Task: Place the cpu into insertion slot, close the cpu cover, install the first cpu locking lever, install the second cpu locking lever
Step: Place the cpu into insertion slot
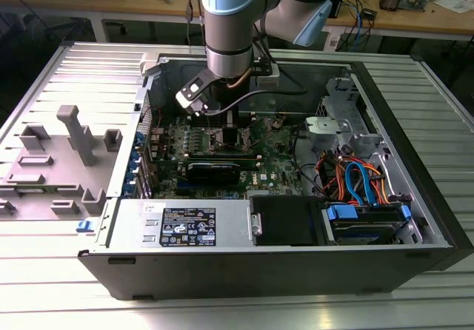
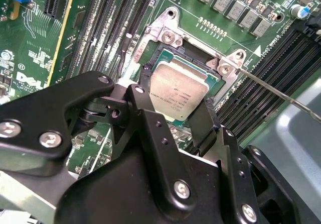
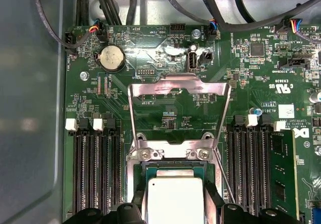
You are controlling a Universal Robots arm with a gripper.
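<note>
In the exterior view, a set of grey plastic fixture blocks [image 1: 74, 134] stands at the exterior view's left on the ribbed metal table [image 1: 237, 311]. Beside it lies the open black computer case [image 1: 259, 271], with a silver labelled power supply box [image 1: 181, 226] along its near wall. Near the middle, the light-blue and silver robot arm [image 1: 229, 19] reaches down into the case over the green circuit board [image 1: 178, 141]. Blue and orange cables [image 1: 359, 182] are bundled at the exterior view's right. In the second wrist view, the black two-fingered gripper [image 2: 176, 92] has its fingers [image 2: 145, 81] pressed against two opposite edges of the small square silver-grey cpu [image 2: 178, 101], clamped on it. The cpu sits within the dark, metal-rimmed insertion slot [image 2: 188, 58]. In the first wrist view, the thin silver cpu cover frame [image 3: 178, 82] is swung open, back over the board. A thin wire locking lever [image 3: 223, 181] stands unlatched beside the slot, between it and long black memory slots [image 3: 251, 174].
</note>
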